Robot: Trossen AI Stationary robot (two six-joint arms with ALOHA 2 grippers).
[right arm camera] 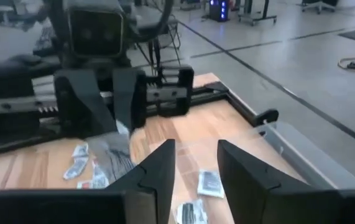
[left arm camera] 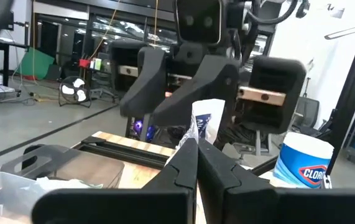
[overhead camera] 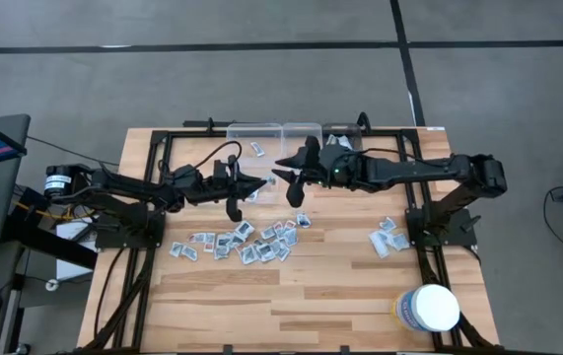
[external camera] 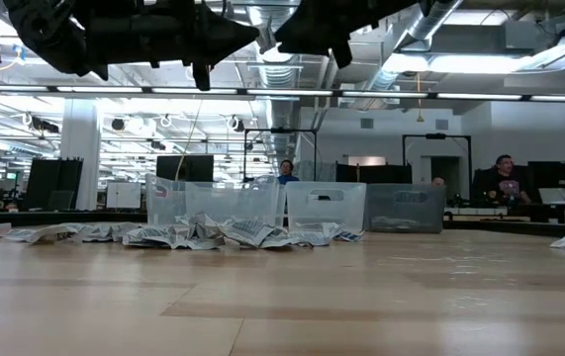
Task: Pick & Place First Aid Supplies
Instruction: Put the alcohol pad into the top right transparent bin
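Packets (overhead camera: 246, 242) lie strewn mid-bench (overhead camera: 311, 296), thin, light, floppy; best pinched by an edge. Left tool (left arm camera: 196, 146), fingers pressed together, pinches one packet (left arm camera: 207, 121) above the pile. Right tool (right arm camera: 196, 165) faces it, fingers apart, holding nothing. Clear bins (overhead camera: 276, 133) stand beyond.

The table (overhead camera: 311, 286) is pale wood in jointed strips, with a smooth, lightly sheened top. The first aid packets (overhead camera: 246, 242) look like crinkled, slightly glossy paper or foil, and the bins (overhead camera: 261, 131) are clear plastic. Both grippers, left (overhead camera: 257, 186) and right (overhead camera: 283, 170), are matt black plastic, and the white tub (overhead camera: 427, 309) is smooth plastic.
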